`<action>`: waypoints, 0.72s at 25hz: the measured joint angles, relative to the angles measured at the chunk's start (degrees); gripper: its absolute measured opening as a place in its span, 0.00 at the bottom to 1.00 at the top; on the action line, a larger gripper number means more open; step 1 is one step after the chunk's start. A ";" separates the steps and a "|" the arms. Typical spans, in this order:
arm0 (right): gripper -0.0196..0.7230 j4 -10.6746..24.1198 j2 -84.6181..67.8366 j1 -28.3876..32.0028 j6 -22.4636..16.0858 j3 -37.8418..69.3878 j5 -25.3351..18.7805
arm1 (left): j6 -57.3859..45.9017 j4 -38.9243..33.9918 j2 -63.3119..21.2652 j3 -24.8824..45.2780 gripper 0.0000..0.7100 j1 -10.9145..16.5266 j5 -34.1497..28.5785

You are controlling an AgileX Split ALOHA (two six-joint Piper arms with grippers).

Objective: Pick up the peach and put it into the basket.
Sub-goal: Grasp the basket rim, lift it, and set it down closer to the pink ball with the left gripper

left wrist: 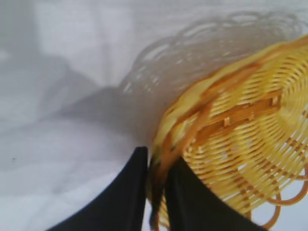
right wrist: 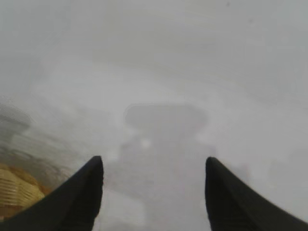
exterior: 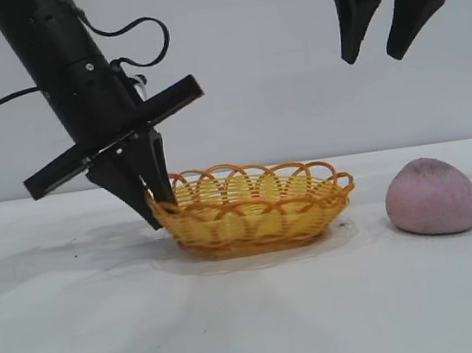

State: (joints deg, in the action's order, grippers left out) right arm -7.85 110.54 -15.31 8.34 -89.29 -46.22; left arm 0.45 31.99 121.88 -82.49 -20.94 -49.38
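Observation:
The pinkish-mauve peach [exterior: 431,196] rests on the white table at the right. The yellow-orange wicker basket [exterior: 253,206] sits in the middle. My left gripper [exterior: 160,206] is shut on the basket's left rim; in the left wrist view the rim [left wrist: 166,156] is pinched between the two black fingers of the gripper [left wrist: 156,166]. My right gripper [exterior: 374,55] is open and empty, high above the table between basket and peach. In the right wrist view the right gripper [right wrist: 154,166] faces bare table, with a corner of the basket [right wrist: 14,190] showing. The peach does not show there.
The white table [exterior: 254,313] runs out flat in front of the basket and peach. A grey wall stands behind. A black cable [exterior: 144,40] loops off the left arm.

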 joint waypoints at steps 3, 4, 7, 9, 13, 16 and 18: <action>0.60 0.00 0.00 0.00 0.00 0.00 0.00 | -0.26 -0.13 0.00 0.00 0.36 0.00 -0.14; 0.60 0.00 0.00 0.00 0.00 0.00 0.00 | -0.26 -0.13 0.00 0.00 0.42 0.00 -0.27; 0.60 0.00 0.00 0.00 0.00 0.00 0.00 | -0.05 -1.20 0.00 0.00 0.57 0.00 -2.03; 0.60 0.00 0.00 0.00 0.00 0.00 0.00 | 0.32 -3.65 -0.90 0.00 0.65 0.00 -3.37; 0.60 0.00 0.00 0.00 0.00 0.00 0.00 | 0.77 -9.99 -5.21 0.00 0.64 0.00 -4.61; 0.60 0.00 0.00 0.00 0.00 0.00 0.00 | 0.90 -15.61 -9.41 0.00 0.67 0.00 -5.45; 0.60 0.00 0.00 0.00 0.00 0.00 0.00 | 0.90 -19.72 -11.49 0.00 0.67 0.00 -6.09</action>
State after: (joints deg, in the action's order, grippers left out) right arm -7.85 110.54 -15.31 8.34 -89.29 -46.22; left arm 1.35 12.27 110.39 -82.49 -20.94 -55.47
